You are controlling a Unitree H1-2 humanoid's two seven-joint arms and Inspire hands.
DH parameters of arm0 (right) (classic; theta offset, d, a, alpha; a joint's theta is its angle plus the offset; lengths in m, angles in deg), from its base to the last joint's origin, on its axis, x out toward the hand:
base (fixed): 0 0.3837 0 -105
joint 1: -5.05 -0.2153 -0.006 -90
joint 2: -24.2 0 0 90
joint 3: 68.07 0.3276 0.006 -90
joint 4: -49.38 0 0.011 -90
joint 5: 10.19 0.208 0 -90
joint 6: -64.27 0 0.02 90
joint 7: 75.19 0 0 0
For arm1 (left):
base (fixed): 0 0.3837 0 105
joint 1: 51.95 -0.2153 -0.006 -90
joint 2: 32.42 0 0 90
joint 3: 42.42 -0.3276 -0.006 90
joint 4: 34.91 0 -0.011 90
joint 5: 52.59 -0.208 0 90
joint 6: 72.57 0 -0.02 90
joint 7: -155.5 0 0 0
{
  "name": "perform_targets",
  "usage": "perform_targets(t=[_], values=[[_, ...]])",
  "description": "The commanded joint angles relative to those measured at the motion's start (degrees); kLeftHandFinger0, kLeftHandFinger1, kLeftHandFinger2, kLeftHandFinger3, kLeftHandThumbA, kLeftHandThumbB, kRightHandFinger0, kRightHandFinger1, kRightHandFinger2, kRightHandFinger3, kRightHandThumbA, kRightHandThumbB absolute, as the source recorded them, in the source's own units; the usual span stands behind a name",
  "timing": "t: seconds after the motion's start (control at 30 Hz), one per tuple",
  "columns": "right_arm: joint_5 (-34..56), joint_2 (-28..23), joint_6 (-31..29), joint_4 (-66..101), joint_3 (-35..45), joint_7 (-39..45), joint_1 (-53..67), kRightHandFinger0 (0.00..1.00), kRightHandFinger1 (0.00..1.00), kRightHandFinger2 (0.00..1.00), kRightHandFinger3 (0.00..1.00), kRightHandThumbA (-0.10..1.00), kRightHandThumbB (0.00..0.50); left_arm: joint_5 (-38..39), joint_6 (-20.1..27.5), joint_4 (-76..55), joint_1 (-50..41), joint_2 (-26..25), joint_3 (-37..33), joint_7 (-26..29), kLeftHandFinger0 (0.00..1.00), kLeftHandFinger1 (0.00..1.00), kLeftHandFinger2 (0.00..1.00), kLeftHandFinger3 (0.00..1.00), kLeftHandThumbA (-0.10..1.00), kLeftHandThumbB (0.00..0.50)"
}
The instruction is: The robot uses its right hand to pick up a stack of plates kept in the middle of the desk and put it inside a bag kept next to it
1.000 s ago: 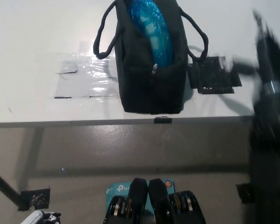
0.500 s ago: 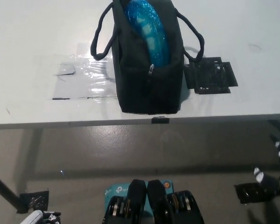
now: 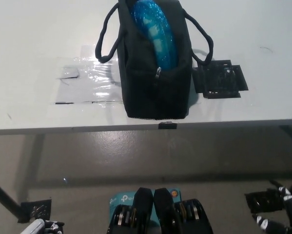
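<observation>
**Plates already in the bag; both hands low and far from it**

The stack of plates [image 3: 155, 29], wrapped in shiny blue film, stands on edge inside the black bag [image 3: 155, 87]. Its long axis runs from 12 o'clock towards 6 o'clock, in line with the bag's open mouth. The bag sits on the white table [image 3: 33, 34], close to the near edge, with one handle looping out at 9 o'clock and the other at 3 o'clock. Just beside the bag at 3 o'clock a black patch [image 3: 219, 79] lies flat on the table. At 9 o'clock a sheet of clear film [image 3: 87, 78] is stuck to the surface.

The relation that matters now is distance and direction. The right hand [image 3: 281, 217] shows only at the picture's lower right corner, below the table edge and well apart from the bag. From there the bag and plates lie towards 11 o'clock, up and across the table edge. Only a small dark part of the hand with pale tips is in view, so I cannot tell whether its fingers are spread or closed. It holds nothing that can be seen.

The left hand [image 3: 41, 227] rests at the lower left corner, also below the table. Too little shows to judge its fingers.

Judging by how things lie, the placing looks done.
</observation>
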Motion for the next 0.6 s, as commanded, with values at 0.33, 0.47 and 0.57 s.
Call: perform_targets(t=[0.33, 0.47, 0.57], values=[[19.55, 0.41, -13.10, -5.21, 5.76, -6.87, 1.06, 0.42, 0.66, 0.78, 1.00, 0.89, 0.186, 0.63, 2.85, -0.96, -0.07, -0.80, 2.47, 0.28, 0.83, 0.86, 0.86, 0.87, -0.10, 0.177], [21.71, 0.09, -10.32, -3.88, 5.46, -6.31, 0.72, 0.43, 0.64, 0.76, 1.00, 0.92, 0.219, -0.19, 2.51, -1.90, 0.18, -0.74, 2.41, 0.63, 0.83, 0.85, 0.86, 0.89, -0.10, 0.201], [22.44, -0.13, -10.24, -3.94, 5.13, -6.76, 0.54, 0.41, 0.63, 0.76, 1.00, 0.90, 0.211, -0.19, 2.83, -1.87, 0.28, -0.58, 2.62, 0.74, 0.81, 0.83, 0.85, 0.90, -0.10, 0.202]])
